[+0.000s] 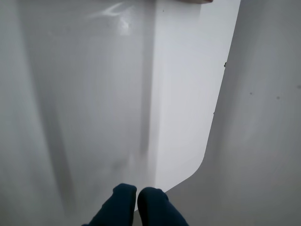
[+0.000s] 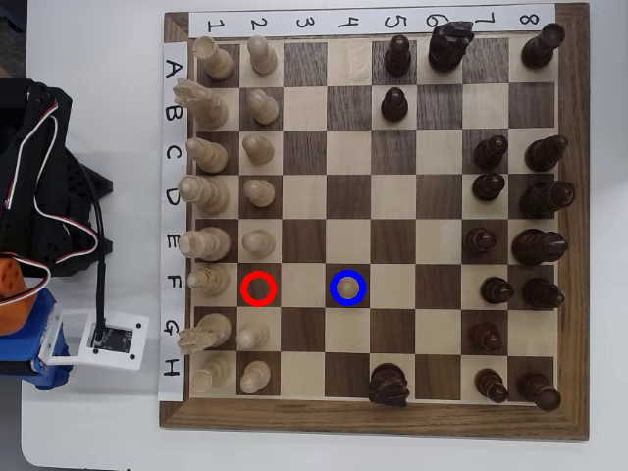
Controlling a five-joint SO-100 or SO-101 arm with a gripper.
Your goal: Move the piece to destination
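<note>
In the overhead view a pale pawn, the piece [image 2: 347, 286], stands inside the blue ring on the destination square [image 2: 334, 303], a dark square in row F, column 4. The red-ringed square [image 2: 259, 287] two columns to its left is empty. In the wrist view my gripper [image 1: 137, 192] shows as two dark blue fingertips pressed together with nothing between them. It hangs over a bare white surface [image 1: 94, 94] near a rounded edge. Only a sliver of the board's edge, and no piece, appears in the wrist view. In the overhead view the arm [image 2: 39, 177] is folded at the left, off the board.
Pale pieces [image 2: 259, 147] fill the board's two left columns and dark pieces [image 2: 540, 196] line the right side. A dark piece [image 2: 390, 385] stands at the bottom edge in column 5. A white circuit box [image 2: 110, 339] and cables lie beside the board's left edge.
</note>
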